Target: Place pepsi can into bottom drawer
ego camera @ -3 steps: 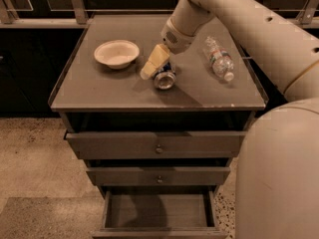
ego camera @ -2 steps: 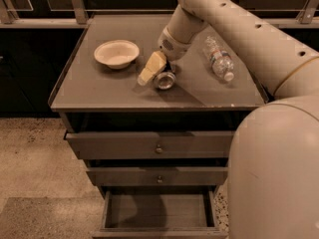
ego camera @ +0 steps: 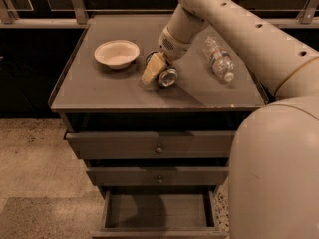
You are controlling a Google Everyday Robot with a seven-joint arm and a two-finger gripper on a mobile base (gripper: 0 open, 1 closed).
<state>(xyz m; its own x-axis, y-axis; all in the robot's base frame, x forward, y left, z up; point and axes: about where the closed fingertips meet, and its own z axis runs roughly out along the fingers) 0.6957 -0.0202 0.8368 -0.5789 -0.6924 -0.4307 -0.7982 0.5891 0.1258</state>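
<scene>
The step in hand is, in our judgement, the grasp of the pepsi can (ego camera: 168,76); the carrying to the drawer is not yet begun. The can lies on its side on the tabletop (ego camera: 99,91), near the middle, with one silver end turned toward the camera. The gripper (ego camera: 157,72) is low at the can, its pale tip touching the can's left side, and the arm reaches down to it from the upper right. Whether the gripper is closed on the can or only stands around it, we cannot tell, because the can and the wrist hide the far side.

A shallow white bowl (ego camera: 117,53) stands just to the left of the gripper, apart from it. A clear water bottle (ego camera: 219,59) lies on its side to the right, well apart from the can.

The bottom drawer (ego camera: 158,210) is pulled out under the two closed drawers with the small knobs, and its inside looks bare, so it is ready to receive the can.

For the next move we think a firm hold is needed first, since a can on its side may roll away. Then the can must be lifted free of the tabletop, brought forward over the front edge without touching the bowl, and lowered a long way down into the open drawer before it is released.
</scene>
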